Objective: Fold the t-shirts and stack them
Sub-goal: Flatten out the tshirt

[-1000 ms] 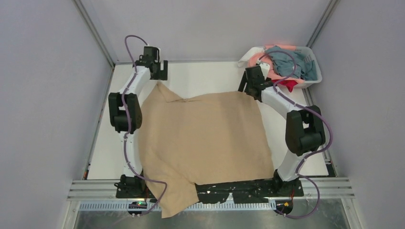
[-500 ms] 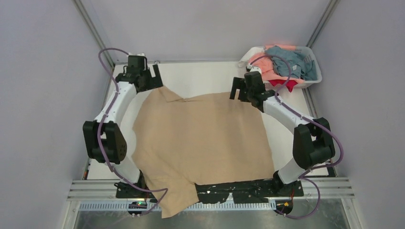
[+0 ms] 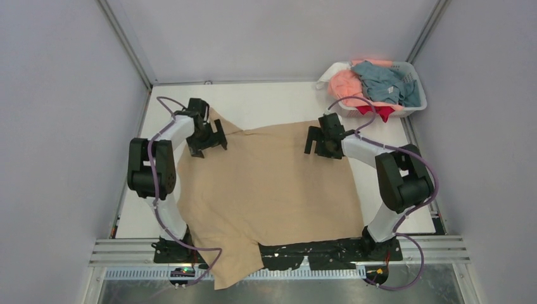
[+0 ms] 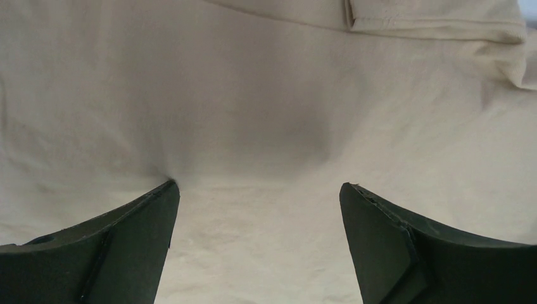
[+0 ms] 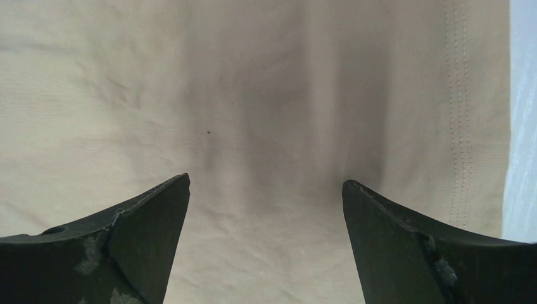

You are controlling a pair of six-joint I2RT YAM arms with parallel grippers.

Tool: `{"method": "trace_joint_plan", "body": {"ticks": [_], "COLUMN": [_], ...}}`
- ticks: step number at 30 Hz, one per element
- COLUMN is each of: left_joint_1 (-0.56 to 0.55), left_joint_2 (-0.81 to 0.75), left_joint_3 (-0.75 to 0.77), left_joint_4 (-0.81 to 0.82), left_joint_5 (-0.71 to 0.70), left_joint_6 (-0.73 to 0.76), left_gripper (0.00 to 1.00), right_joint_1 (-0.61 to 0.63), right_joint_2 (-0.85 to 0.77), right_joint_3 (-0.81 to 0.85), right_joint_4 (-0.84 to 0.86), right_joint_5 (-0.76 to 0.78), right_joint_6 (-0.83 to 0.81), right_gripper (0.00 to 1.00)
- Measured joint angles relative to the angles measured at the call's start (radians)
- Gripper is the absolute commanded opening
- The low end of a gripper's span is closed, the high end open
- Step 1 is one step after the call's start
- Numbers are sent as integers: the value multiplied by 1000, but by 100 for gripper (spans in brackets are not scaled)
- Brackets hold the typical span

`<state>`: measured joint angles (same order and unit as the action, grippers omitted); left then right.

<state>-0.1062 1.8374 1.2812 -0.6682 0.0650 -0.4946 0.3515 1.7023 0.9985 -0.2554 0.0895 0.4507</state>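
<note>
Left pincer (image 3: 209, 144) and right pincer (image 3: 315, 147) both spread wide, low over the tan-beige t-shirt (image 3: 272, 183).
Each arm is folded, elbow outward and wrist reaching inward to a far corner of the shirt, which lies flat across the worktop (image 3: 272, 104) and drapes off its near edge. The right pincer sits just beside the stitched hem (image 5: 459, 126). A salmon-pink shirt (image 3: 345, 82), grey-blue shirt (image 3: 383, 85) and red shirt (image 3: 373, 111) fill the basket (image 3: 415, 104).

Worktop (image 3: 266, 104): far strip is left bare; middle is covered by tan t-shirt (image 3: 272, 183); far-right corner is occupied by basket (image 3: 410, 112).
</note>
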Motion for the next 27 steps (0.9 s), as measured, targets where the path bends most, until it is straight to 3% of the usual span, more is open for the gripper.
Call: {"method": "trace_joint_plan", "body": {"ticks": [5, 13, 23, 27], "left_joint_1": [0, -3, -18, -19], "left_joint_2": [103, 344, 476, 613], "left_joint_3": [126, 509, 679, 918], "left_joint_4": [-66, -246, -370, -451], "left_joint_5": [28, 95, 66, 67], "left_joint_6": [-22, -69, -187, -228], "left_gripper": [100, 100, 100, 100], "right_joint_1": [-14, -82, -120, -128], "right_joint_2": [26, 83, 133, 149], "right_joint_3": [9, 81, 137, 153], "right_joint_4": [-3, 4, 21, 39], "right_joint_5": [-8, -89, -145, -151], "right_joint_6": [24, 51, 56, 58], "right_gripper": [95, 95, 95, 95]}}
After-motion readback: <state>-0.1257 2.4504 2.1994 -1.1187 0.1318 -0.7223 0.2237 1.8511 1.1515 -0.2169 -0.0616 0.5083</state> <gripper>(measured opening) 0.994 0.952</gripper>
